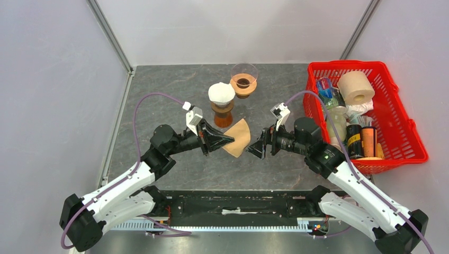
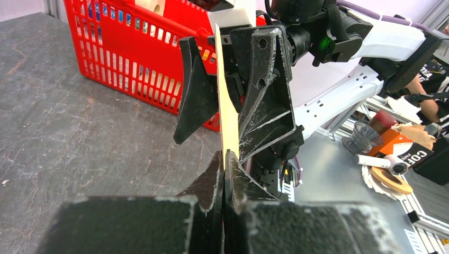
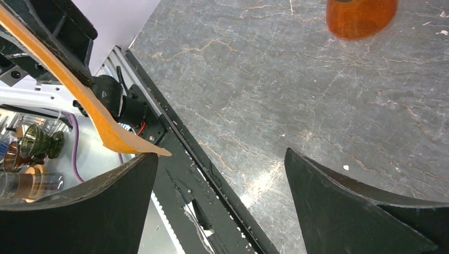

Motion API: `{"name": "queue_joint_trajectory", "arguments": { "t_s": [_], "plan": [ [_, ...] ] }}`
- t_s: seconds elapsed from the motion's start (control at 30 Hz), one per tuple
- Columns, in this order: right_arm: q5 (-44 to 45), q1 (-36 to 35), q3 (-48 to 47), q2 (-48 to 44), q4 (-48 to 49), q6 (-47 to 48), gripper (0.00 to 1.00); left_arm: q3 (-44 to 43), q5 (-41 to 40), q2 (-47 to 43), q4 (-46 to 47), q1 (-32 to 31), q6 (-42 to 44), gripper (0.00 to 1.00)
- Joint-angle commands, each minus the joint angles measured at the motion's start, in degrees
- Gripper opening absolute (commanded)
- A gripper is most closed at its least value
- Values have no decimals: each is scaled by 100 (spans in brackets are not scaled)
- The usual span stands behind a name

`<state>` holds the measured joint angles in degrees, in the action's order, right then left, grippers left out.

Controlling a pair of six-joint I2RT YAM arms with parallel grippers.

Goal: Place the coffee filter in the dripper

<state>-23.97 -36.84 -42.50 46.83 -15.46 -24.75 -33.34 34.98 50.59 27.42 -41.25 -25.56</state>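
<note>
A brown paper coffee filter (image 1: 239,137) hangs in the air over the table's middle. My left gripper (image 1: 221,141) is shut on its left edge. In the left wrist view the filter (image 2: 227,114) stands edge-on from the shut jaws (image 2: 224,157). My right gripper (image 1: 256,150) is open at the filter's right edge, the sheet not between its fingers (image 2: 267,90). In the right wrist view the filter (image 3: 79,92) ends at the tip of one finger (image 3: 95,206); the gripper (image 3: 221,154) gapes wide. An orange dripper (image 1: 243,82) with a clear cone stands at the back.
A second dripper holding a white filter (image 1: 221,93) sits on a brown stand (image 1: 223,114) just behind the held filter. A red basket (image 1: 365,64) full of bottles and a paper roll stands at the right; it also shows in the left wrist view (image 2: 132,58).
</note>
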Motion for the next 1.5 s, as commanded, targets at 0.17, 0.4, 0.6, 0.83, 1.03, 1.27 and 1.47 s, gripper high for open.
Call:
{"name": "queue_joint_trajectory", "arguments": {
  "t_s": [0.17, 0.4, 0.6, 0.83, 1.03, 1.27, 1.47],
  "plan": [
    [362, 40, -222, -71, 37, 130, 97, 23, 44, -52, 229, -14, -80, 2],
    [189, 41, -256, -46, 289, 103, 97, 14, 36, 11, 220, -13, -93, 2],
    [-169, 49, -272, -43, 351, 120, 97, 12, -62, 53, 198, -14, -65, 2],
    [-260, 41, -216, -106, 570, 139, 97, 8, -93, 98, 155, -14, -27, 2],
    [-194, 49, -177, -31, 865, 101, 97, -11, 67, 152, 153, -16, -59, 2],
    [270, 48, -247, -256, -206, 361, 97, -4, -185, 15, 66, -19, -32, 2],
    [431, 47, -168, -216, -316, 309, 97, -46, -87, 2, 36, -14, -43, 2]
  ]
}}
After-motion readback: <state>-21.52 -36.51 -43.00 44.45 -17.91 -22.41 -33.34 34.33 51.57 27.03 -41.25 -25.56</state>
